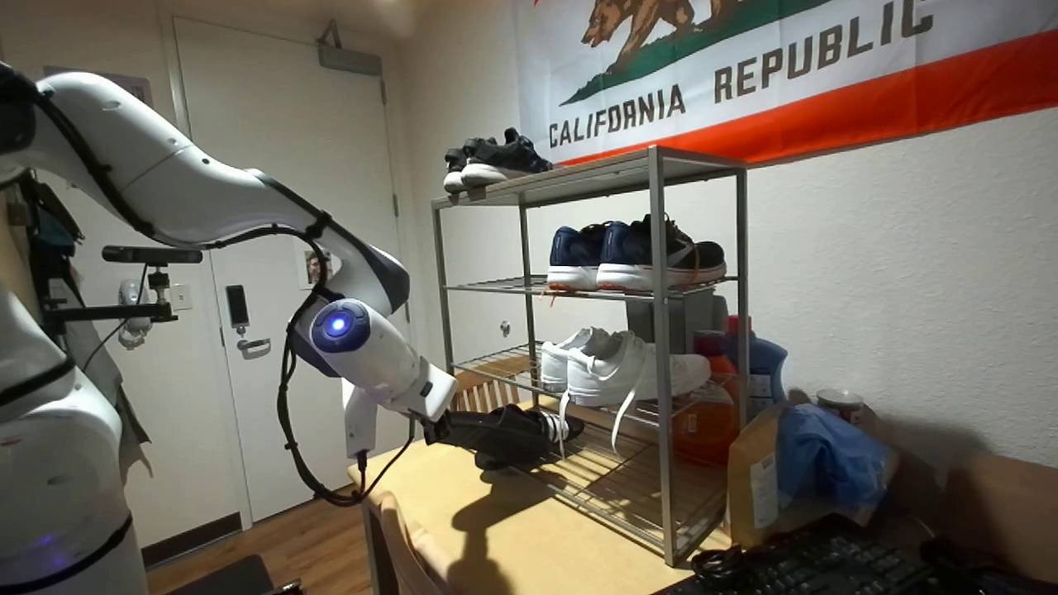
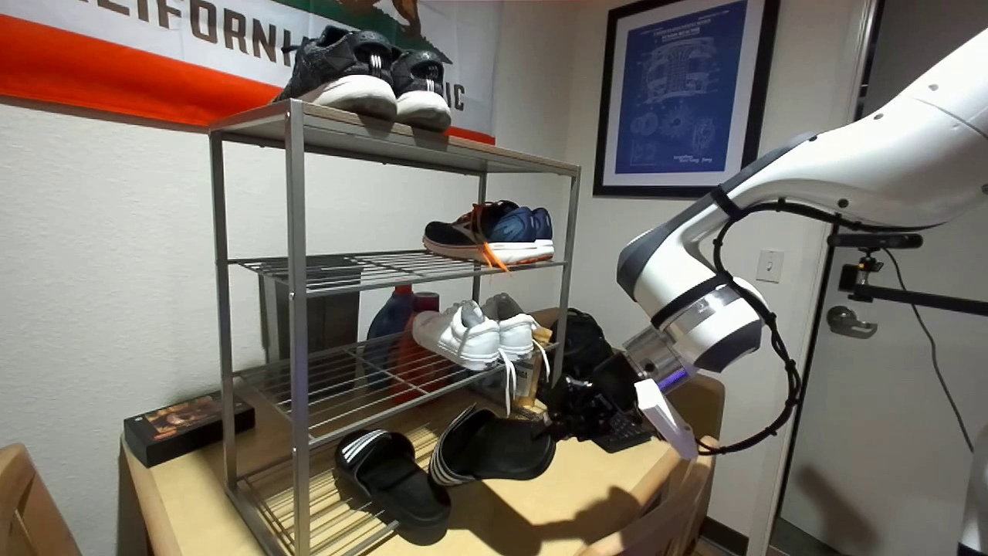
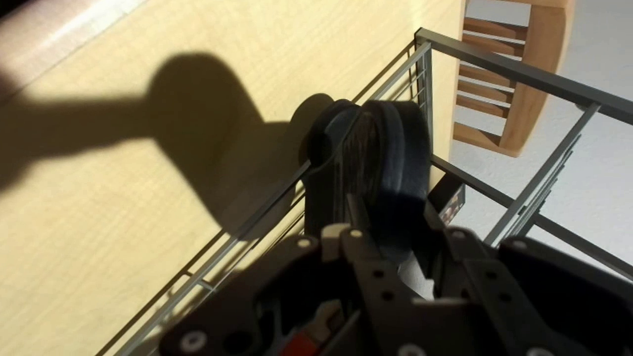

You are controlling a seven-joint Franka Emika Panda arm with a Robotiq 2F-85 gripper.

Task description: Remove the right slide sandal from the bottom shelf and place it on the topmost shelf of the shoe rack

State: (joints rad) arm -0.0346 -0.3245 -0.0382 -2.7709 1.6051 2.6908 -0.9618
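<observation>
My gripper (image 2: 549, 432) is shut on the heel end of a black slide sandal (image 2: 505, 452), the right slide sandal. It holds the sandal tilted on its side, in the air at the open front of the bottom shelf (image 2: 278, 494), strap end toward the rack. In the wrist view the sandal (image 3: 403, 158) stands between the fingertips (image 3: 395, 212). The matching sandal (image 2: 394, 479) lies on the bottom shelf, heel over its edge. The shoe rack (image 1: 661, 372) is grey metal. Its topmost shelf (image 1: 612, 178) bears black sneakers (image 1: 500, 161) at one end.
White sneakers (image 1: 612, 372) with hanging laces and blue running shoes (image 1: 636, 260) stand on the middle tiers, above the held sandal's level. A wooden chair (image 1: 397, 537) stands at the table's front edge. A keyboard (image 1: 843, 562) and a paper bag (image 1: 756, 479) lie beside the rack.
</observation>
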